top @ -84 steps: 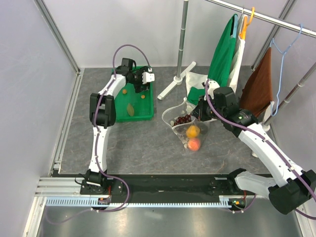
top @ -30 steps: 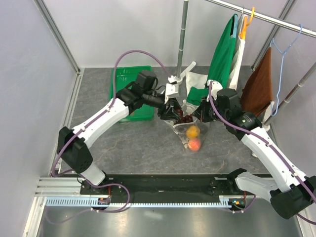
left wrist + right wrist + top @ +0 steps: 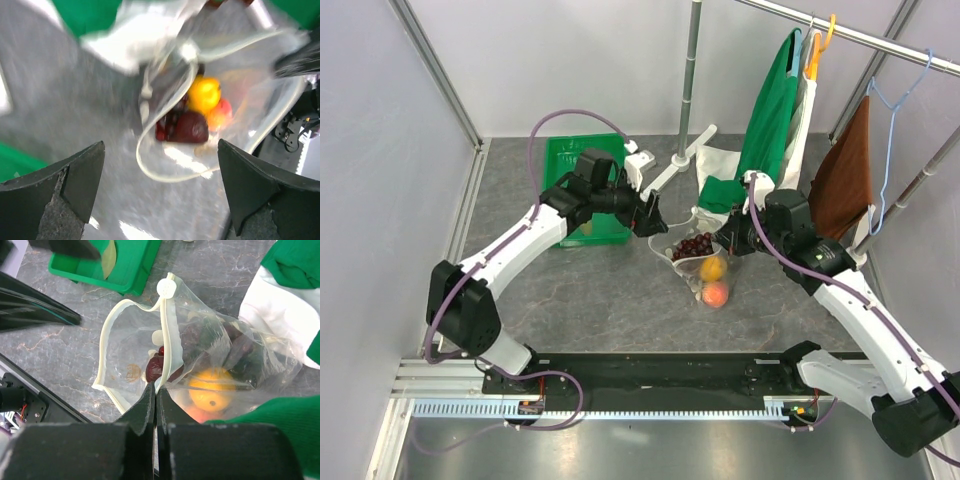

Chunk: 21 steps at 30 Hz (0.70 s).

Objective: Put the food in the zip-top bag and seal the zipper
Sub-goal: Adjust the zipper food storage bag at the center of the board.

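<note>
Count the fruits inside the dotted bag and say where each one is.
4, all in the zip-top bag: plum and grape bunch nearest the mouth, orange behind them, peach deepest. More could be hidden beneath.

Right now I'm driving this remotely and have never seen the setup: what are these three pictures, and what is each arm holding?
Two robot arms stand at the near edge of the table. The overhead picture looks down from behind them; the other two come from a camera on each wrist, so the dark shapes at the bottom are that arm's own fingers. The left gripper is open and empty, facing the mouth of the zip-top bag. The right gripper is pinched shut on its zipper. Inside lie an orange, a peach, grapes and a plum. A green tray lies farther back; clothes hang at right.
</note>
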{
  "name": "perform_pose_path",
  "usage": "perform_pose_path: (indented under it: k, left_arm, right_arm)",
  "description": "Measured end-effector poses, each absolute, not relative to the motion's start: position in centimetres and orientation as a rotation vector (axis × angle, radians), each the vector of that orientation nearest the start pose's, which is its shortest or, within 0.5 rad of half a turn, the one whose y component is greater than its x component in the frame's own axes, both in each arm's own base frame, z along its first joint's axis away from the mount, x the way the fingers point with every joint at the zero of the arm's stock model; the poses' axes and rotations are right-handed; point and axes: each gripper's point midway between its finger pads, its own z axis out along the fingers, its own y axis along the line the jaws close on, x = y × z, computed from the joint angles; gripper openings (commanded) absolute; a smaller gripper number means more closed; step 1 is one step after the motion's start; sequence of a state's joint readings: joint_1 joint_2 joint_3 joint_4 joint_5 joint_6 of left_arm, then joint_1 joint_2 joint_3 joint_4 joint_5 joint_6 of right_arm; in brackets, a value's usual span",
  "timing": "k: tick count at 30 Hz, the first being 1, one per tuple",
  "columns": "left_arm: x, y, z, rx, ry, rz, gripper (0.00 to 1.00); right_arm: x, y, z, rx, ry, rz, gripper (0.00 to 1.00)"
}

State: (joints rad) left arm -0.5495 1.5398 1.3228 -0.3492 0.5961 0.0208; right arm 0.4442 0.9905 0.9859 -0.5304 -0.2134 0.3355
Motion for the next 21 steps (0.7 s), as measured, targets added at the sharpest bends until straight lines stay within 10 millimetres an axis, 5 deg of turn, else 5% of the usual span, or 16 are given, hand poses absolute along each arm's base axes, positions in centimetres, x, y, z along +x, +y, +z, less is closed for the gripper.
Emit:
perform_pose_path:
  k: [5,8,11,12,13,15,17,21]
  left_arm:
    - [30.5,-30.0,18.1,0.808,2.211,-0.927,0.98]
    - [30.1,-30.5,15.7,0.757,2.317,-0.94,0.86]
    - [29.2,-31.3,14.4,0.742,2.376,-0.965,0.53]
    - [28.9,-31.6,14.3,0.74,2.385,-0.976,0.31]
    - [28.4,-32.0,14.1,0.749,2.393,-0.998,0.22]
    - [27.9,-32.7,14.5,0.762,2.394,-1.044,0.02]
    - [27.7,-33.4,15.7,0.786,2.378,-1.098,0.02]
    - [27.7,-35.1,21.3,0.893,2.241,-1.215,0.02]
  right_arm:
    - [25.5,18.0,23.5,-0.258,2.151,0.7,0.0]
    - [25.4,18.1,23.6,-0.265,2.148,0.706,0.0]
    - [25.1,18.3,23.6,-0.279,2.138,0.729,0.0]
    - [25.0,18.4,23.5,-0.281,2.137,0.738,0.0]
    - [24.8,18.6,23.5,-0.286,2.132,0.757,0.0]
    - [24.4,18.8,23.2,-0.287,2.125,0.79,0.0]
    - [24.0,19.2,23.0,-0.277,2.116,0.834,0.0]
    - [23.4,20.5,23.8,-0.235,2.059,0.958,0.0]
